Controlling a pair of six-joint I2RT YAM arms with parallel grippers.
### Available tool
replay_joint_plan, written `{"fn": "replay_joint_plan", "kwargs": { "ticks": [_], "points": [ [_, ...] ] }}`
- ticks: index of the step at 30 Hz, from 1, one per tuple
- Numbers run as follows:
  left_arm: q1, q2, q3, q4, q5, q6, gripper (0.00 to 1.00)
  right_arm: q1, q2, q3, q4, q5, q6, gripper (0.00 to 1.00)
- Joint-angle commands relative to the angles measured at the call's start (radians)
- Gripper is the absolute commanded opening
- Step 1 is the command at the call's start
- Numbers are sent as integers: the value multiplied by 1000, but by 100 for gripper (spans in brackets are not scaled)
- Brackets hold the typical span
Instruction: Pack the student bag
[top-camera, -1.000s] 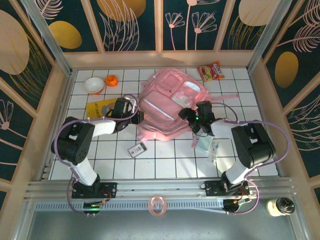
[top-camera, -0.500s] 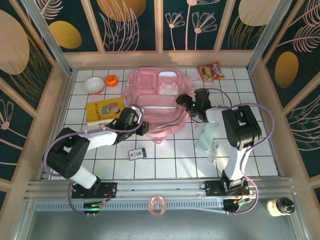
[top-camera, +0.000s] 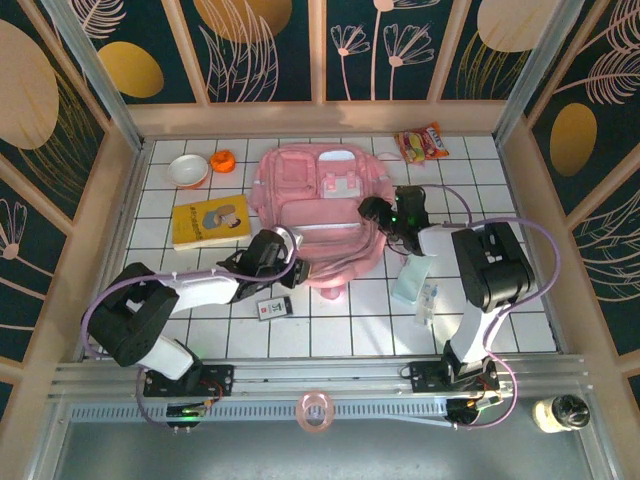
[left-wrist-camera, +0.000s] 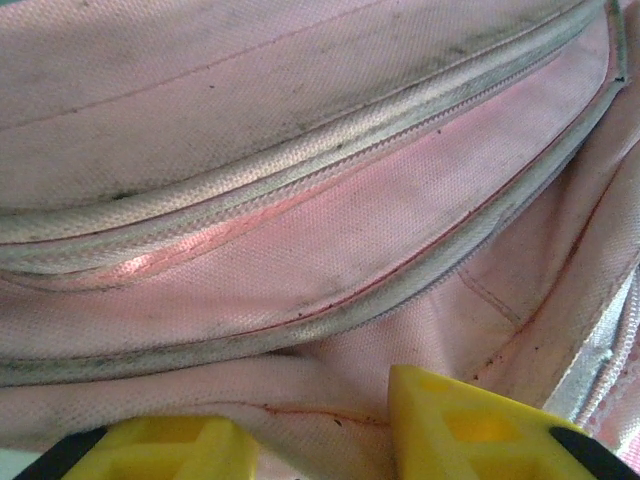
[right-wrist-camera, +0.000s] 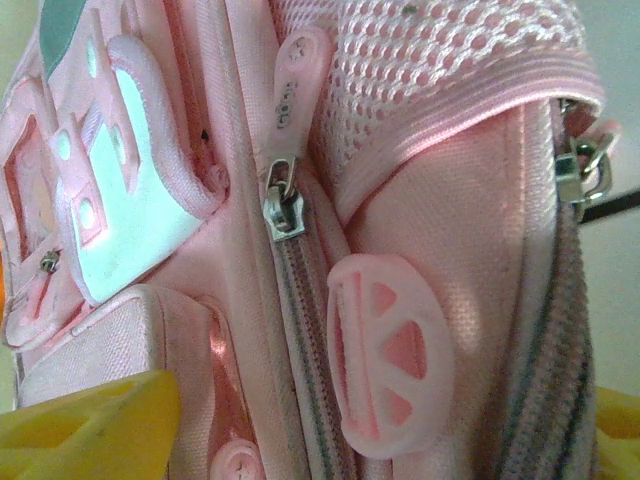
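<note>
the student bag (top-camera: 320, 200) lies pockets-up in the middle of the table (top-camera: 500, 310). my left gripper (top-camera: 290, 265) sits at its near left edge, fabric between the tips; my right gripper (top-camera: 372, 212) straddles its zipped right side, fingers wide. i cannot tell whether either actually grips.

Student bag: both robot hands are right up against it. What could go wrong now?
The student bag is soft, so its cloth may bunch or slip away at the left hand. If the right hand tugs sideways, the bag could slide onto the yellow book or knock the small card.
</note>
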Motion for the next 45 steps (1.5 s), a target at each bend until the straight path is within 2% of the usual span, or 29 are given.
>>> {"fn": "replay_joint_plan", "kwargs": {
  "ticks": [1,7,9,14,21,26,31,38,42,44,45],
  "points": [
    [-41,-27,-16,4,119,43,39,50,-57,-17,-4,-51,0,81],
    [-40,-221,-4,-74,-8,93,59,43,-165,-7,-163,54,-31,93],
    [-40,-290,4,-97,-60,133,62,28,-209,-2,-222,78,-53,96],
    [-41,-344,61,-149,-115,387,67,-16,-352,-21,-353,124,-109,98],
    [-41,-181,217,-304,-54,727,73,-89,-541,-107,-382,50,-127,99],
    [-41,0,334,-298,-15,914,73,-91,-608,-139,-377,31,-155,98],
    [-40,167,454,-273,35,1003,84,-92,-649,-183,-351,23,-149,99],
    [-39,332,566,-268,37,1035,89,-91,-680,-207,-343,20,-165,99],
    [-41,379,569,-186,-25,1026,88,-91,-692,-216,-344,23,-174,99],
    [-40,392,560,-145,-61,1034,75,-91,-701,-222,-339,24,-181,98],
    [-39,392,551,-125,-80,1032,61,-92,-705,-226,-337,28,-185,99]
  ]
}}
